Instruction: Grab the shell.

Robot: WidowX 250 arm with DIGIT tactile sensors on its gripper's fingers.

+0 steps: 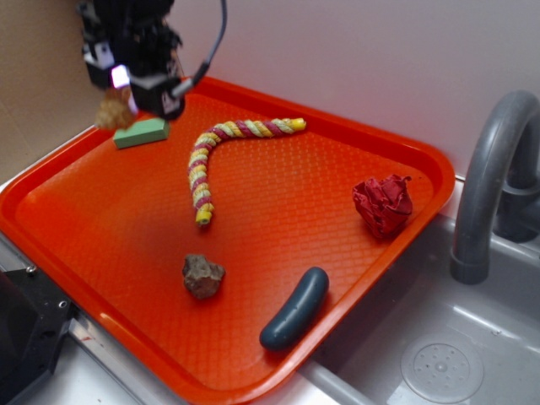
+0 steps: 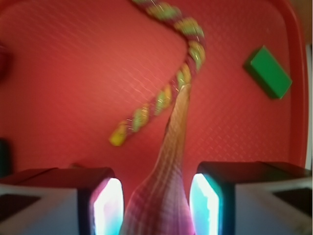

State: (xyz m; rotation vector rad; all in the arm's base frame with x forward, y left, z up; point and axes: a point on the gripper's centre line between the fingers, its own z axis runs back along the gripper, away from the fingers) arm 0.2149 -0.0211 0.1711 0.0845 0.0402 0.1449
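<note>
End effector [image 2: 156, 203] clamped on shell [image 2: 168, 171], lifted above orange tray [image 1: 101, 219] at its 11 o'clock corner. Shell's thin tip points away from pads [image 2: 108, 205]; wide ridged end sits between them. Green block [image 1: 142, 132] just beside, on tray. Rope [image 1: 211, 156] at tray centre. Rock [image 1: 202, 276] at 6 o'clock, dark blue-grey oblong piece [image 1: 295, 309] at 5, crumpled red lump [image 1: 383, 205] at 3.

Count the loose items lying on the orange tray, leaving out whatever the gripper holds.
5: green block at the far left by the gripper, rope mid-tray, red crumpled wad at right, rock and dark capsule near the front edge.
</note>
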